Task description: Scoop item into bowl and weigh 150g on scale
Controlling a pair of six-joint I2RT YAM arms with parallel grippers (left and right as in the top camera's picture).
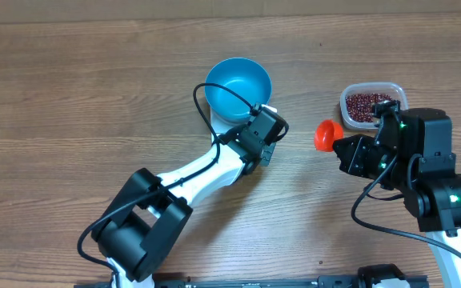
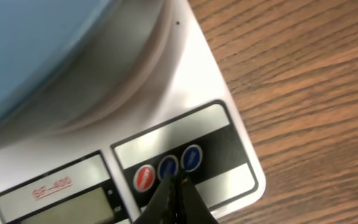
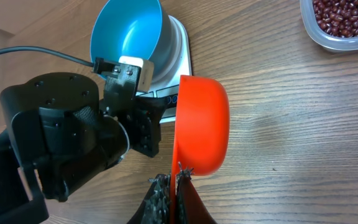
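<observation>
Beans (image 1: 366, 104): loose red-brown heap in the clear tub (image 1: 399, 90), far right of the table (image 1: 70, 96); none visible in the bowl.
Tub: well apart from the scale, just beyond the right arm's wrist.
Scoop (image 3: 201, 124): orange, rounded cup, sitting between tub and bowl; only its outer shell shows, so its load cannot be told.
Scoop axis: handle runs back into the right gripper (image 3: 169, 182), cup pointing toward the bowl side and away from the tub.
Right gripper: jaws pinched together on the scoop handle.
Key relation: the beans lie behind and to the outside of the cup (the right arm is plainly the nearer one); by my reading, the cup must swing back round toward the tub before it can dig.
Bowl (image 1: 238, 76): bright blue, seated on the scale (image 2: 197, 74), inside bare.
Left gripper (image 2: 174, 182): fingers together, holding nothing, tip at the middle blue button (image 2: 168, 165) on the scale's front panel (probably zeroing it).
Progress: early; weighing not yet begun.
</observation>
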